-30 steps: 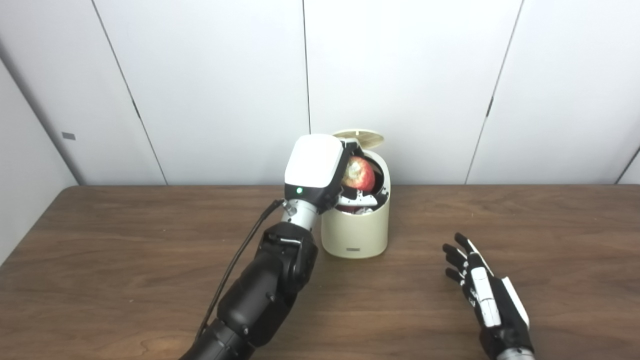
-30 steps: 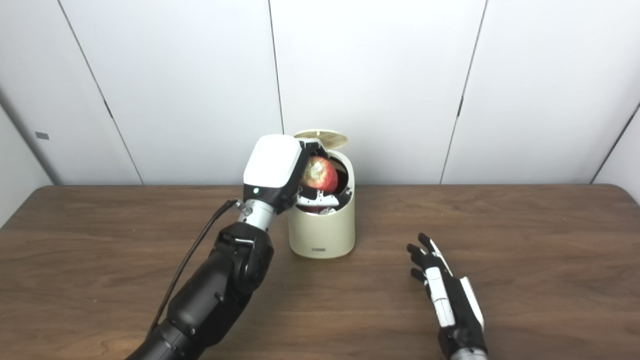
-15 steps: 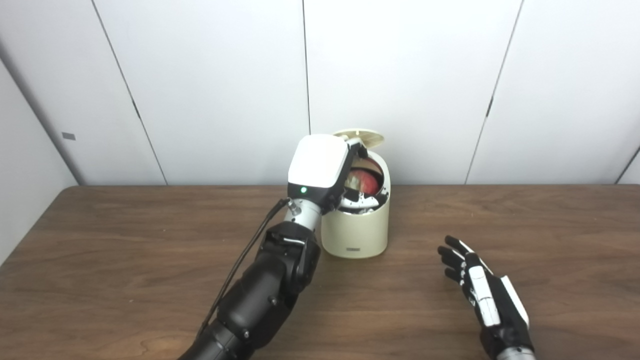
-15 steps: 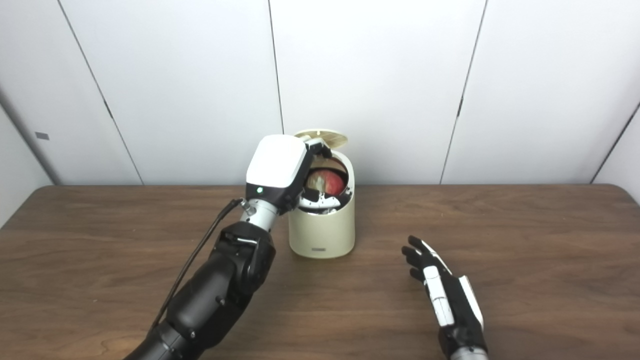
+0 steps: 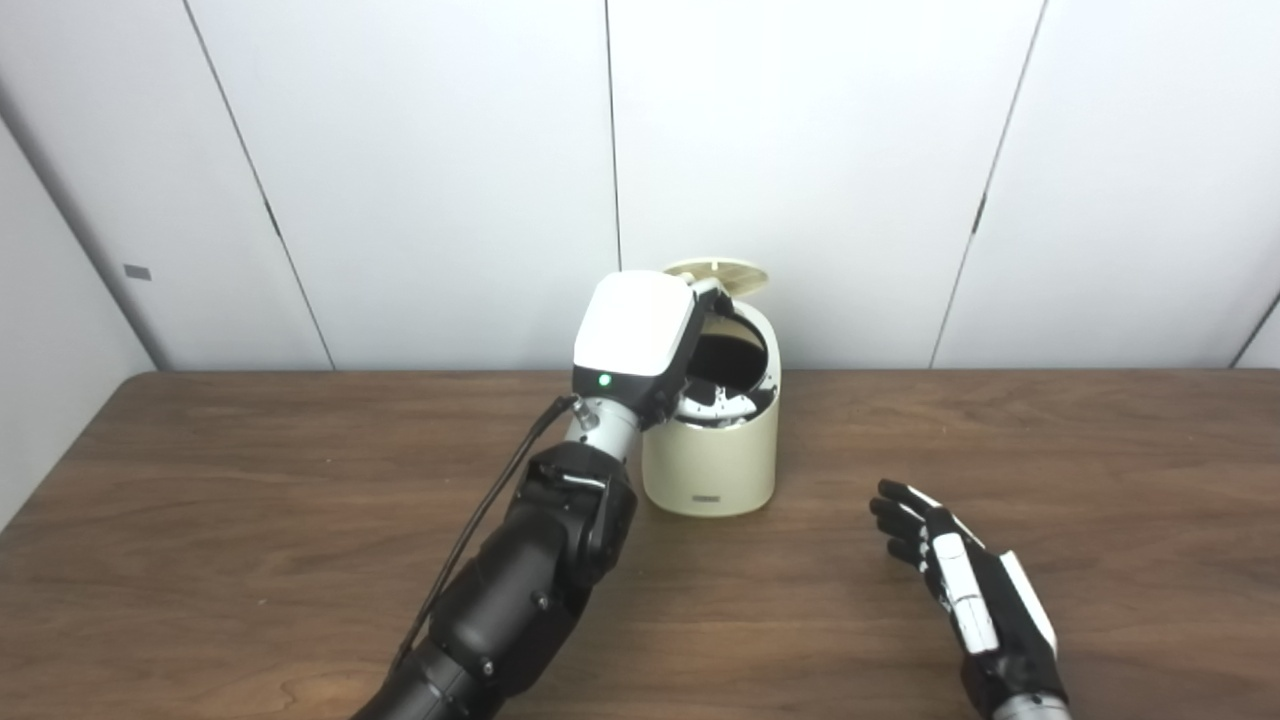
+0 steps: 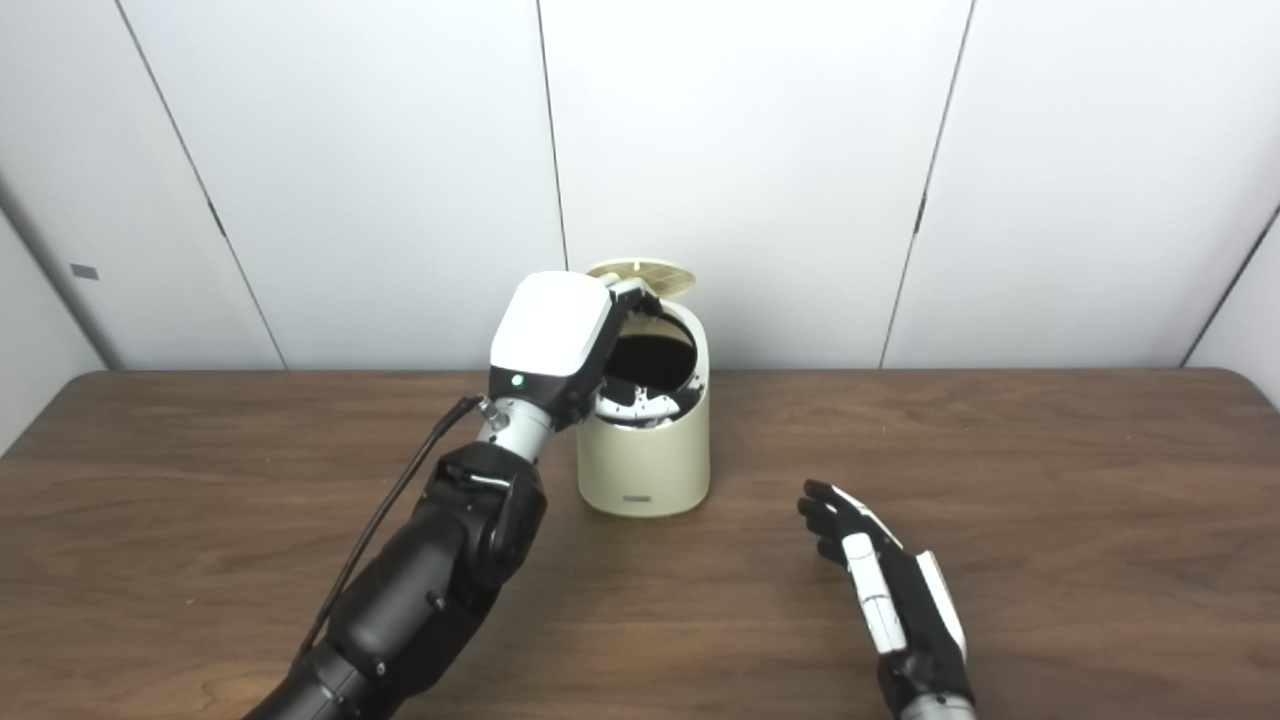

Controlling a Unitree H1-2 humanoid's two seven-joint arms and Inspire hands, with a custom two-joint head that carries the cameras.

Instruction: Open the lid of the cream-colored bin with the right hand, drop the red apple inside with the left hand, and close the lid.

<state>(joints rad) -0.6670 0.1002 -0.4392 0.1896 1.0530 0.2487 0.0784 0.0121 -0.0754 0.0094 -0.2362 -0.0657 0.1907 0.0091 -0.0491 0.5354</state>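
With its lid (image 5: pixel 718 272) tipped up and back behind the opening, the cream-colored bin (image 5: pixel 712 450) stands open near the far edge of the table (image 5: pixel 200 520), just in front of the white wall panels (image 5: pixel 420 170). Lid is upright-ish, ribbed underside facing forward.

Bin mouth reads as a dark hole. No red apple showing inside or anywhere else in either eye view, so can't tell from these views where it sits; the interior is too dark to make anything out.

Left hand (image 5: pixel 668 345) is at the bin's left rim, white back plate toward the camera, green status light lit near the wrist. Its fingers (image 5: pixel 722 395) curl over the near part of the opening, apart from each other and wrapped around nothing visible, so released. Whether they touch the rim: can't tell, back plate blocks most of it. One fingertip pokes up close to the lid's lower edge. Left forearm runs down to the bottom edge, black cable looping alongside it.

Right hand (image 6: pixel 880 590) is well to the right of the bin, low over the table, not touching bin or lid. Fingers extended and spread, pointing up-left toward the bin, holding nothing. Contact with the tabletop not clear.
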